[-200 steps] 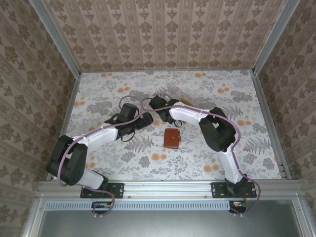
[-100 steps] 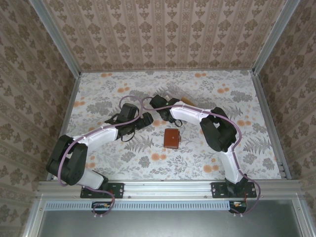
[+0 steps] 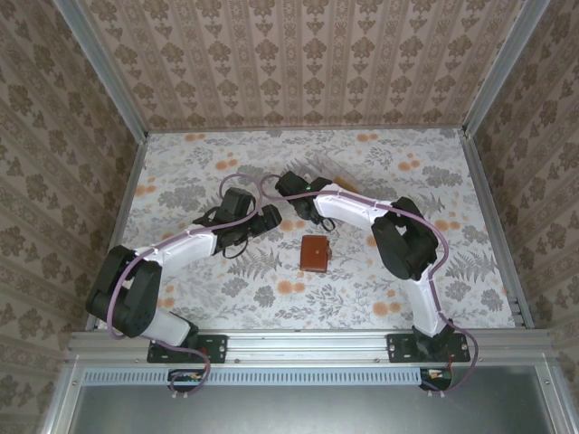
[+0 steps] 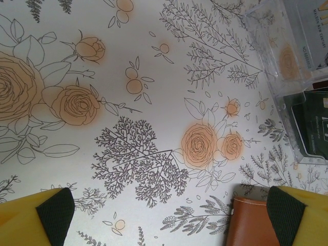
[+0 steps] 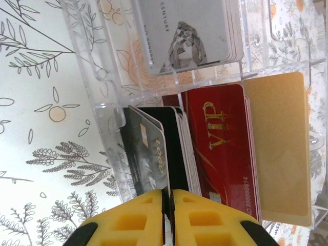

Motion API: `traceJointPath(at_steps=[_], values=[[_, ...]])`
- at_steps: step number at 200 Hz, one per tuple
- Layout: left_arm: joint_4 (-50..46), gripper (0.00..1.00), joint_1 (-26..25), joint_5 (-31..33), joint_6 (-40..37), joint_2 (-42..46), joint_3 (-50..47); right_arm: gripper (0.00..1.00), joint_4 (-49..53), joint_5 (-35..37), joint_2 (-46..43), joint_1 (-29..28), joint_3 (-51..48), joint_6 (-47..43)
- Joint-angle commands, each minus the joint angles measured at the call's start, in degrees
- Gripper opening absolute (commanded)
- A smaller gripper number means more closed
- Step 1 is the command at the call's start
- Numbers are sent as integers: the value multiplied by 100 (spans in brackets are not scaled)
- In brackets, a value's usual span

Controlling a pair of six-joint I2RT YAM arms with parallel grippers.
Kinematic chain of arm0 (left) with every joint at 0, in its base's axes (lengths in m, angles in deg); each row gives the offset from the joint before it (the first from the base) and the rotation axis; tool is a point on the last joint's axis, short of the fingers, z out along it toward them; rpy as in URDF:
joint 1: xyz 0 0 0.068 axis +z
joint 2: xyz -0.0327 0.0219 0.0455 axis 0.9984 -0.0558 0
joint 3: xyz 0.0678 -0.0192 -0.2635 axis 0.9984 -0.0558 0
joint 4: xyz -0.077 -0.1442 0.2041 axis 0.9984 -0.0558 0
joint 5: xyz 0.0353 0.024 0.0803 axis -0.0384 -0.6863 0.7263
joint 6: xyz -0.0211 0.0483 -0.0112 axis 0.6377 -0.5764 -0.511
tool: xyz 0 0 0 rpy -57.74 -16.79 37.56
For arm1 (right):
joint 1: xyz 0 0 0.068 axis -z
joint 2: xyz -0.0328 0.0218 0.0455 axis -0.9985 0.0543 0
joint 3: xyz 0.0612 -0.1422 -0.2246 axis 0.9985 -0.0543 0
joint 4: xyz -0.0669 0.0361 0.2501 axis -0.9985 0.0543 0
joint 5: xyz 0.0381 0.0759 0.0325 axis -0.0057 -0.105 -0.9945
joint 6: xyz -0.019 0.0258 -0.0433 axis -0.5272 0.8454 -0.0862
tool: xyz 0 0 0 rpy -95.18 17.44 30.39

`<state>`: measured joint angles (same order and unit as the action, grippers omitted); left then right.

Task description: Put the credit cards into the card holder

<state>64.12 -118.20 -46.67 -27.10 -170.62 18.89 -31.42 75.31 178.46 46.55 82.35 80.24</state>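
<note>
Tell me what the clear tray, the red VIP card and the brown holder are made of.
Clear tray: likely acrylic, see-through with glossy edges.
Red VIP card: plastic, probably, glossy with gold lettering.
Brown holder: smooth leather or imitation, matte sheen.

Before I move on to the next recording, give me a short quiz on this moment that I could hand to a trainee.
1. True or false: the left gripper is open.
2. The right gripper is shut on: A) a dark card, B) a coin, C) nothing.
3. What colour is the card marked VIP?
Key: 1 true; 2 A; 3 red.
</note>
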Motion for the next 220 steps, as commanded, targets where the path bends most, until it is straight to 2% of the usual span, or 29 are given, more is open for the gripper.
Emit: traceJointPath(at_steps=[1,69,95,177,220], values=[[-120,100,37,-21,16,-58,184,13,303,-258,-377,52,122,148],[-184,100,24,-59,-46,-8,293,13,596,-774,-520,166,267,394],[-103,99,20,-49,30,65,154,9,855,-867,-498,219,469,748],[-164,99,20,-97,-27,67,238,9,1286,-1178,-502,263,781,1338],[-66,94,20,-240,-28,100,261,9,1223,-1889,-1025,297,677,1845]])
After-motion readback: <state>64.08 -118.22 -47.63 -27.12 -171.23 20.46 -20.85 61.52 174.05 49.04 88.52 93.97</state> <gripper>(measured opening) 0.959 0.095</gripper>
